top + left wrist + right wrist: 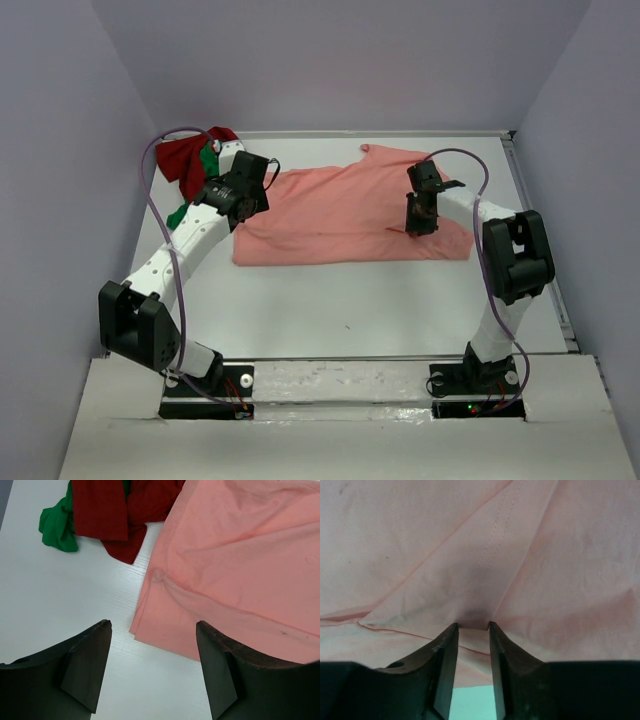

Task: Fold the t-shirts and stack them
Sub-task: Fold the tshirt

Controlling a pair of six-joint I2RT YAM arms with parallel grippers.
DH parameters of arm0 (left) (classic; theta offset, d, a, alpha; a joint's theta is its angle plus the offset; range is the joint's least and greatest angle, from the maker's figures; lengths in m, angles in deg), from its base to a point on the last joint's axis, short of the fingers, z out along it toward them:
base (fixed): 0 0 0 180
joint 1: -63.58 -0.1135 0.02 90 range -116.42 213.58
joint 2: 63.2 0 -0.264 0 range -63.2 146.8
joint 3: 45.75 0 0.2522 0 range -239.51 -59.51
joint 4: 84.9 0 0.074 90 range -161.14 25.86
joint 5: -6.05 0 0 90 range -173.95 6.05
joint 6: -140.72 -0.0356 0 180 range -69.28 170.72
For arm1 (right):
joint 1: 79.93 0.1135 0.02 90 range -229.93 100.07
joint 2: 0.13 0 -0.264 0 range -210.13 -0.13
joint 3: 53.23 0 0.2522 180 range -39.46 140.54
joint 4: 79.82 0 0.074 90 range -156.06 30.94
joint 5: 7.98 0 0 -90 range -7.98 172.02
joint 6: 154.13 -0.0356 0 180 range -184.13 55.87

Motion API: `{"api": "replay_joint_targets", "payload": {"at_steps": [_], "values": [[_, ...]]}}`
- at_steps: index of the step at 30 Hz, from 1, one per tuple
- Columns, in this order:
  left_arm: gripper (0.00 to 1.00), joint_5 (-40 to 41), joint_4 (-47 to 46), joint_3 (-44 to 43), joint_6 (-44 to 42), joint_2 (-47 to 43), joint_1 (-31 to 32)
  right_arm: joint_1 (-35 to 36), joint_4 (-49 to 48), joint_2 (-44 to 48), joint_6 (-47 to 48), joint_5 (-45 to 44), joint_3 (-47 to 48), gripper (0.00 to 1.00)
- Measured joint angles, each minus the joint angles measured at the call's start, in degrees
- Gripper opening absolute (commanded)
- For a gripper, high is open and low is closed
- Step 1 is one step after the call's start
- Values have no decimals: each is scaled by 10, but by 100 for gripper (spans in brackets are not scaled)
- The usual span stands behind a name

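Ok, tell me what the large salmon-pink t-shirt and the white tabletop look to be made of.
The large salmon-pink t-shirt looks like thin, matte knit cloth, probably cotton: it lies in soft creases and shows a stitched seam. The white tabletop looks like smooth, hard board with faint grain lines, perhaps laminate or painted wood.

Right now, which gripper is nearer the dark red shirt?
Left. The left gripper, open, hangs over the left edge of the salmon-pink shirt, just beside the dark red shirt. The right gripper is closing on that pink shirt's right side, well away.
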Motion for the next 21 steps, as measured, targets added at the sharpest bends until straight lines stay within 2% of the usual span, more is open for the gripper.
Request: {"api": "replay_joint_targets", "payload": {"at_steps": [1,2,5,10,21], "values": [[79,0,0,0,0,-1,0,0,0,0,1,0,0,24],[79,-1,0,0,0,-3,0,0,0,0,0,1,0,15],[79,-1,0,0,-2,-7,0,0,0,-2,-1,3,0,6],[79,-3,0,0,-2,-11,0,0,-1,-10,-1,5,0,0],[79,-12,-1,11,-2,-11,0,1,1,-13,2,2,6,0]]}}
